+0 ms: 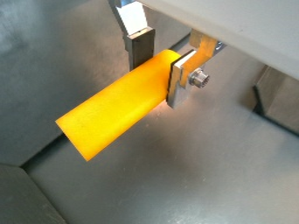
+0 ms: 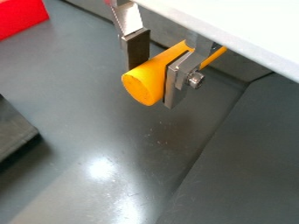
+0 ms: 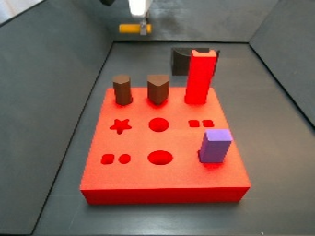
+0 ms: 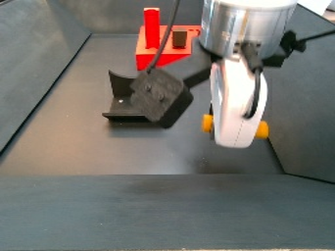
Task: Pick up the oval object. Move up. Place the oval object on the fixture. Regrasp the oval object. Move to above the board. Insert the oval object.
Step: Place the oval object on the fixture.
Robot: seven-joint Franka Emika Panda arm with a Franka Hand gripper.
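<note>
pinching the oval object (image 1: 117, 109) aloft, the tool (image 1: 158, 74) hides the peg's middle between its pads.

The gripper's (image 1: 160, 68) fingers (image 1: 183, 77) are bare silvery metal, clamped on the oval object (image 1: 117, 109), smooth matt plastic. The board (image 3: 160, 147) looks matt; the floor (image 2: 128, 166) perhaps faintly glossy.

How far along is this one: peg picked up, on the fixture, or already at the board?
Done: the oval object is gripped between the gripper's fingers and held off the floor in both wrist views. In hand: carrying it; a side view shows the gripper beside the fixture, not on it. Left: fixture placement, regrasp, move to the board, insertion.
</note>
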